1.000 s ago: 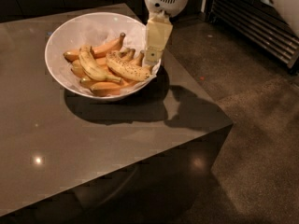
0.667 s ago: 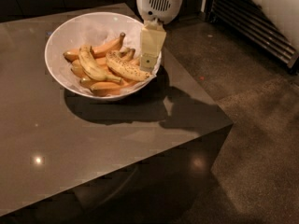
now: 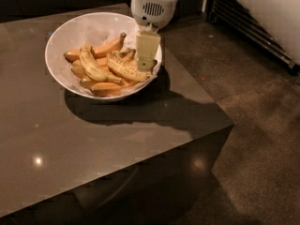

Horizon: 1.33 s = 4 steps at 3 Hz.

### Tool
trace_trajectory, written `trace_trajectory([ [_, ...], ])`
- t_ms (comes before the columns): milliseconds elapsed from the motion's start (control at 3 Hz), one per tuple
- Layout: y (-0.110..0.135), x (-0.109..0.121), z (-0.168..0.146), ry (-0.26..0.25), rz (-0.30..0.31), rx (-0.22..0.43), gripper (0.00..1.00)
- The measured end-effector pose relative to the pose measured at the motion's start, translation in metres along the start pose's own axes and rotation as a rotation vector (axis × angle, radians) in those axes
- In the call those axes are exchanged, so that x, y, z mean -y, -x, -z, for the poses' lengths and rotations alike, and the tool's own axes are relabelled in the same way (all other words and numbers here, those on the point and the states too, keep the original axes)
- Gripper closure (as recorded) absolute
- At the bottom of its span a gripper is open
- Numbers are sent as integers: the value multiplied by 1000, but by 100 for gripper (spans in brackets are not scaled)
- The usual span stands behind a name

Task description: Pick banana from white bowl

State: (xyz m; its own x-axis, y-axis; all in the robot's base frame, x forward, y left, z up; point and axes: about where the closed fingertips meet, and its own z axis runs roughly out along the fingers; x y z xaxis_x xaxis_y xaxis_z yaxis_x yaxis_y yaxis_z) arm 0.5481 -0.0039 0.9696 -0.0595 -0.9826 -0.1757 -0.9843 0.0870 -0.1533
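The white bowl (image 3: pixel 70 29) stands on the dark table toward its far side. The speckled banana (image 3: pixel 125 69) lies at the right of the pile in the bowl, with its dark end toward the bowl's right rim. My gripper (image 3: pixel 146 62) hangs from the white wrist housing (image 3: pixel 153 6) and reaches down into the right side of the bowl, right at the banana's right end. Whether it touches the banana cannot be told.
A slimmer curved banana (image 3: pixel 93 67) and smooth orange-tinted bananas (image 3: pixel 107 46) fill the rest of the bowl. The dark table (image 3: pixel 93 139) has its right edge and corner close to the bowl. A stone floor (image 3: pixel 253 102) and a dark grille (image 3: pixel 253 27) lie to the right.
The gripper has moved left and down, from over the bowl's right rim into the bowl at the speckled banana's end. The bananas have not moved.
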Motion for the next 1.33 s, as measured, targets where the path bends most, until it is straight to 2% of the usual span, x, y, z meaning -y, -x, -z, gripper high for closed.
trace_trajectory([
  [333, 5, 2, -2, 4, 14, -7, 40],
  [667, 9, 4, -3, 5, 25, -12, 35],
  [1333, 20, -1, -13, 31, 58, -24, 38],
])
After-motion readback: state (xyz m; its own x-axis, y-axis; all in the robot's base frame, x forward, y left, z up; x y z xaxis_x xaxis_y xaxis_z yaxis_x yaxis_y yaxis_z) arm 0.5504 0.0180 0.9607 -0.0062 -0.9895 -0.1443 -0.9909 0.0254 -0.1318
